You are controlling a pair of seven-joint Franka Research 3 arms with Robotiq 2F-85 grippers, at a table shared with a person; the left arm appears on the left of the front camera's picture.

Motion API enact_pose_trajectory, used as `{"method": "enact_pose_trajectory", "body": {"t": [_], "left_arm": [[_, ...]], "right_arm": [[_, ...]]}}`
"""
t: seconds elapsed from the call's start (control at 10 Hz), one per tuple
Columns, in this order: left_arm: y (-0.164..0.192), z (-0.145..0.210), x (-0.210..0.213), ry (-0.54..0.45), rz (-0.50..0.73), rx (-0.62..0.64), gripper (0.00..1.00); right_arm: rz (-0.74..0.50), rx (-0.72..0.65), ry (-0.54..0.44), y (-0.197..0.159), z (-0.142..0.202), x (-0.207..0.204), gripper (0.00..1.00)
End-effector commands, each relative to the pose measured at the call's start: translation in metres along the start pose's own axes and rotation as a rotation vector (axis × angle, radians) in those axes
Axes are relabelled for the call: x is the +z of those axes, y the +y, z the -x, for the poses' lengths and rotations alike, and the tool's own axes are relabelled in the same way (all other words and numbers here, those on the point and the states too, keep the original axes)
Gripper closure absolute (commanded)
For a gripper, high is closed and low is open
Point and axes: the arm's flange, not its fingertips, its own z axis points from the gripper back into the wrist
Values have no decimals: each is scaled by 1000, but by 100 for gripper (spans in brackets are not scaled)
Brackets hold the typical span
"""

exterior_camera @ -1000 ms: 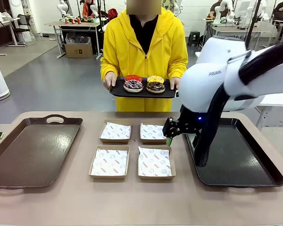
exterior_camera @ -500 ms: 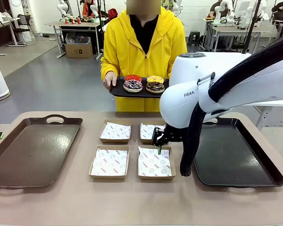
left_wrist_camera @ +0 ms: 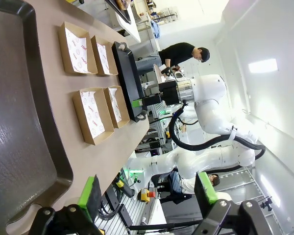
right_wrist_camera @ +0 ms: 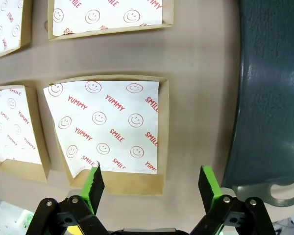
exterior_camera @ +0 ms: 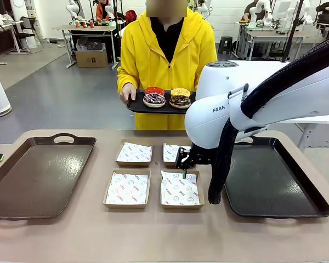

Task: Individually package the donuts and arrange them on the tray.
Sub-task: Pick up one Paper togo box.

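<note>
Several donuts (exterior_camera: 167,97) lie on a black serving tray (exterior_camera: 137,107) that a person in a yellow hoodie holds beyond the table's far edge: red-iced, yellow-iced, sprinkled and dark chocolate. My right gripper (exterior_camera: 184,172) hangs open over the near right paper-lined box (exterior_camera: 179,189), far below the donuts. The right wrist view has that box (right_wrist_camera: 108,128) straight under the open right gripper (right_wrist_camera: 151,184), with nothing between the fingers. My left gripper (left_wrist_camera: 147,193) is open and empty above the brown tray (left_wrist_camera: 19,127).
Four open cardboard boxes stand in a square mid-table, among them the far left box (exterior_camera: 134,153). A brown tray (exterior_camera: 38,175) lies at the left and a dark tray (exterior_camera: 274,186) at the right. My right arm's elbow and cable overhang the dark tray's left edge.
My right arm has swung left from the dark tray's edge to over the near right box, then nearly stopped. The person still holds the donut tray.
</note>
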Motion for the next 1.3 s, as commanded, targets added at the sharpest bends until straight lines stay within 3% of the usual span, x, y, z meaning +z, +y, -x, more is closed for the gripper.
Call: {"method": "enact_pose_trajectory", "body": {"t": [0.0,0.3,0.8,0.9,1.0,1.1,1.2], "left_arm": [[-2,0,0,-19,16,-17,0],[-2,0,0,-19,16,-17,0],[-2,0,0,-19,16,-17,0],[-2,0,0,-19,16,-17,0],[-2,0,0,-19,16,-17,0],[-2,0,0,-19,16,-17,0],[-2,0,0,-19,16,-17,0]], "right_arm": [[-14,-7,8,-1,-5,-11,0],[-47,-34,27,-7,-13,-33,0],[2,-7,60,0,-20,-65,0],[3,2,49,1,-19,-64,59],[5,-4,36,1,-18,-61,59],[5,-11,30,1,-16,-58,100],[5,-14,28,1,-16,-58,64]]}}
